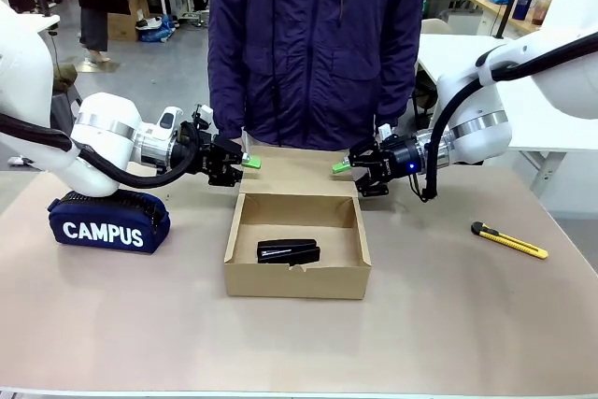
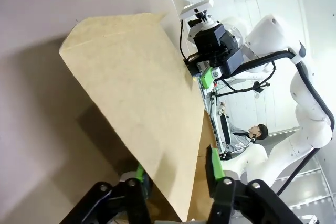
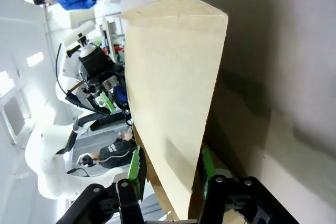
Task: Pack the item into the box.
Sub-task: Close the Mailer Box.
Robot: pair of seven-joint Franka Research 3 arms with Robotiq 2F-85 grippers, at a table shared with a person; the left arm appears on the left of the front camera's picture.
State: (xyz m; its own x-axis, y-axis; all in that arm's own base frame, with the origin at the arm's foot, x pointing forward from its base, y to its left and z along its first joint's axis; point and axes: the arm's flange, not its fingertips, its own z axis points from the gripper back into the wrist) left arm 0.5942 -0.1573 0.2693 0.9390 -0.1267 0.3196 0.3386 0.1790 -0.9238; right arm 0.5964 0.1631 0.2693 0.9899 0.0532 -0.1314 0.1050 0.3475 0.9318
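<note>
The brown cardboard box stands open mid-table. The black stapler, the item, lies flat on its floor. The flap lid lies back toward the person. My left gripper is half open around the flap's left corner and my right gripper on its right corner. In the left wrist view the flap runs between the left gripper's green pads, with the right gripper at the far corner. In the right wrist view the flap sits between the right gripper's pads.
A navy "CAMPUS" pouch lies left of the box, under my left arm. A yellow-and-black utility knife lies at the right. A person in a dark jacket stands close behind the flap at the far edge.
</note>
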